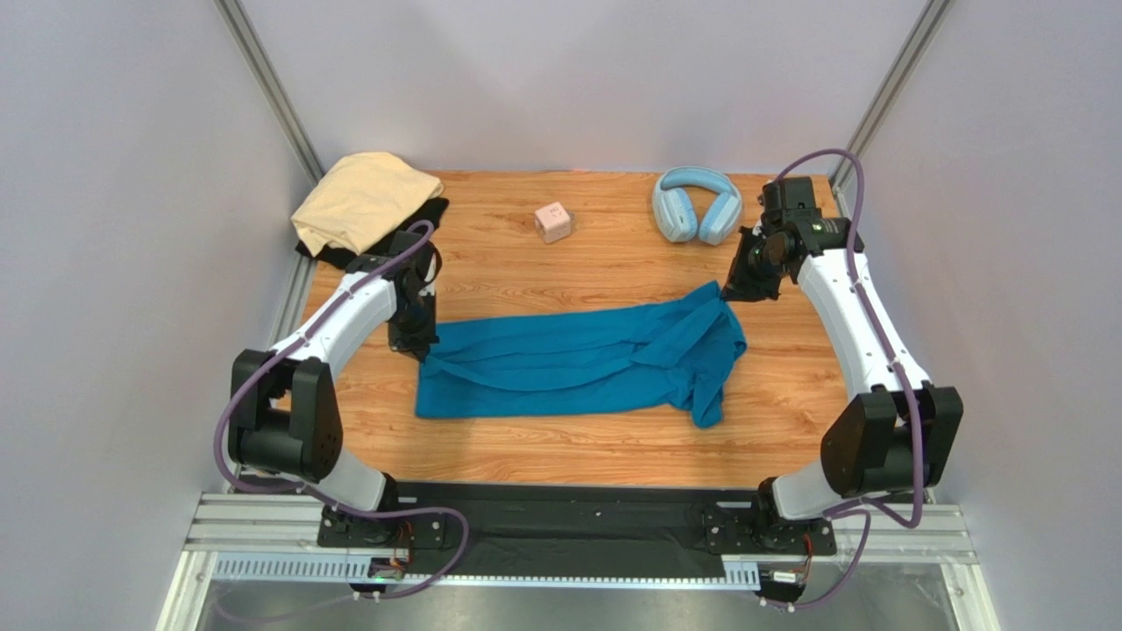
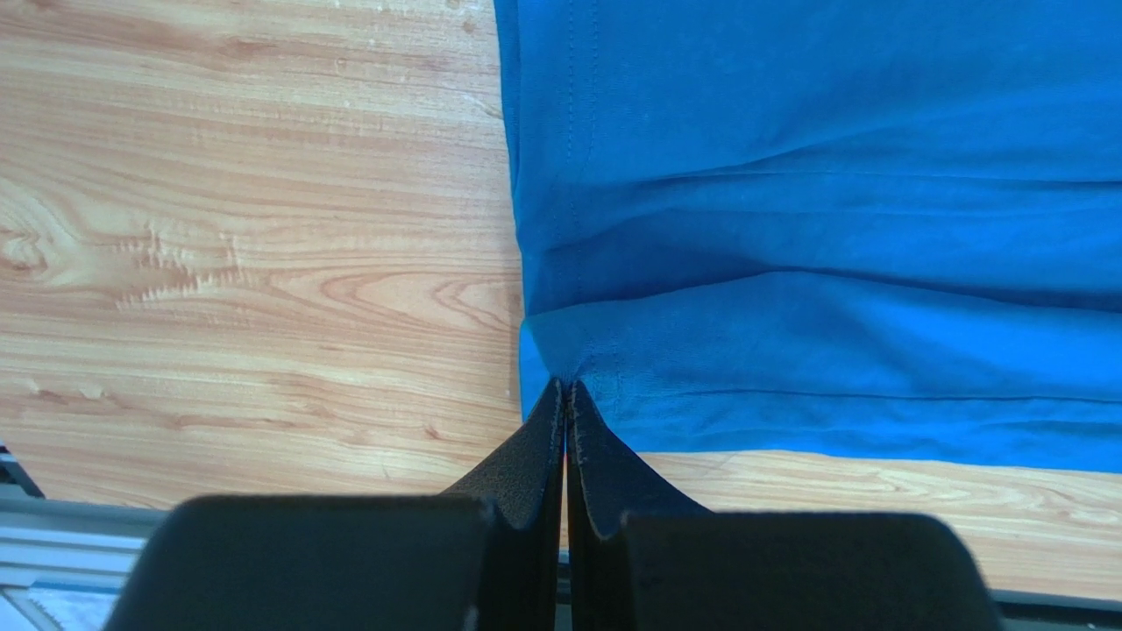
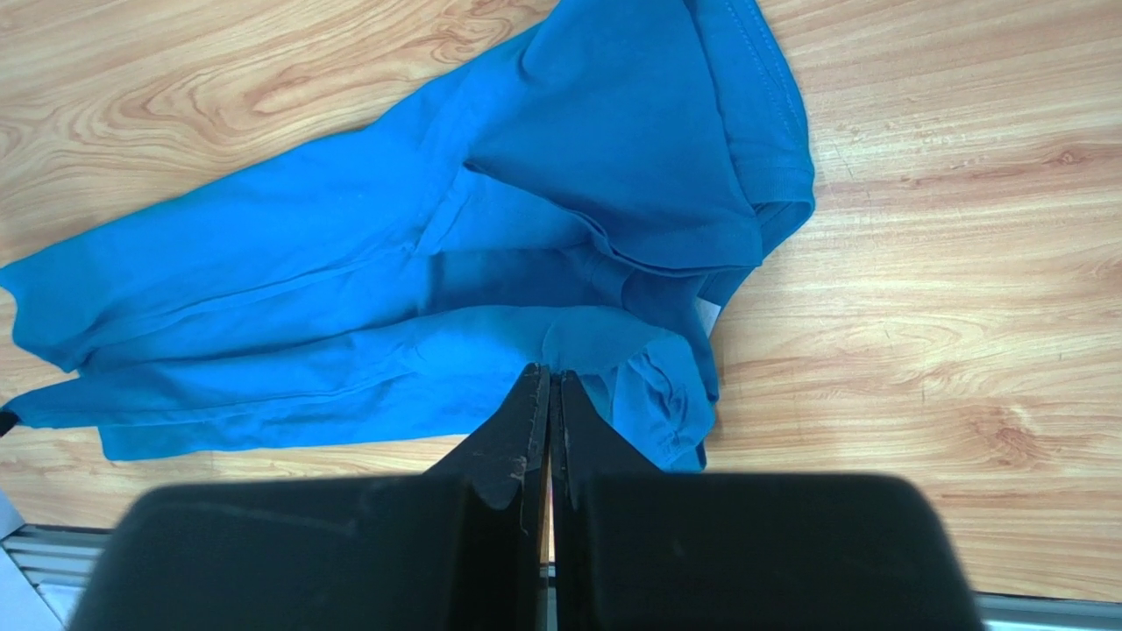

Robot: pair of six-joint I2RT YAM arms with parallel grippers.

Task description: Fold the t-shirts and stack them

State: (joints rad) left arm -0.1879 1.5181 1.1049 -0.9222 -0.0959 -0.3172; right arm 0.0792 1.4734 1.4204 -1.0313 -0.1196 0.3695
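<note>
While clamped shut on the teal-blue t-shirt [image 1: 566, 362] lying rumpled on the bench [image 1: 527, 454], left pincer [image 1: 419, 345] at its left hem, right pincer [image 1: 728, 292] at its far-right corner, apparently spreading it before folding; next, pull taut and lay flat.

You are working in a robot lab cell: a wood-grain laminate tabletop [image 1: 553, 454] boxed in by plain pale grey wall panels [image 1: 580, 79] on silver aluminium frame posts [image 1: 270, 86]. At the near edge, a white-and-black left arm [image 1: 345, 316] and a matching right arm [image 1: 856, 322] stand on what looks like a black base plate [image 1: 580, 506] over slotted aluminium rails [image 1: 257, 539].
</note>
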